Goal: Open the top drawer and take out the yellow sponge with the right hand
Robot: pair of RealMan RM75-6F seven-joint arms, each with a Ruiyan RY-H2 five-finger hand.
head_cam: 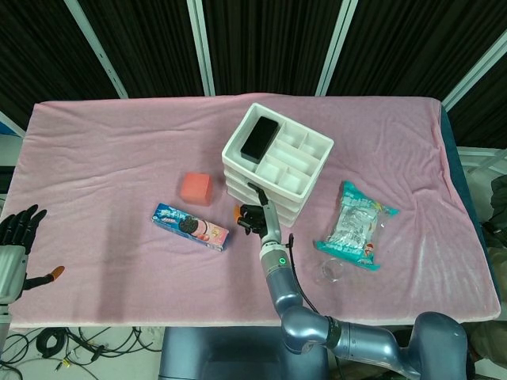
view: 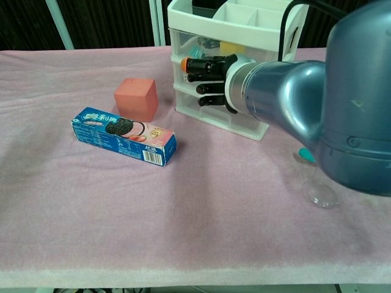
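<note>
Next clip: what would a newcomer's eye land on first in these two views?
The right robot hand, black with an orange fingertip, at the front of the white drawer unit mid-table, with its bulky grey-blue arm filling the chest view. Then the blue cookie box and pink cube left of the unit, on the pink cloth.

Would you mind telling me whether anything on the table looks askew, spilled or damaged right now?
Nothing stands out. The drawer unit stands upright, turned at an angle to the table edge. The cookie box, pink cube and snack bag lie intact on the cloth. The right hand is at the drawer fronts.
</note>
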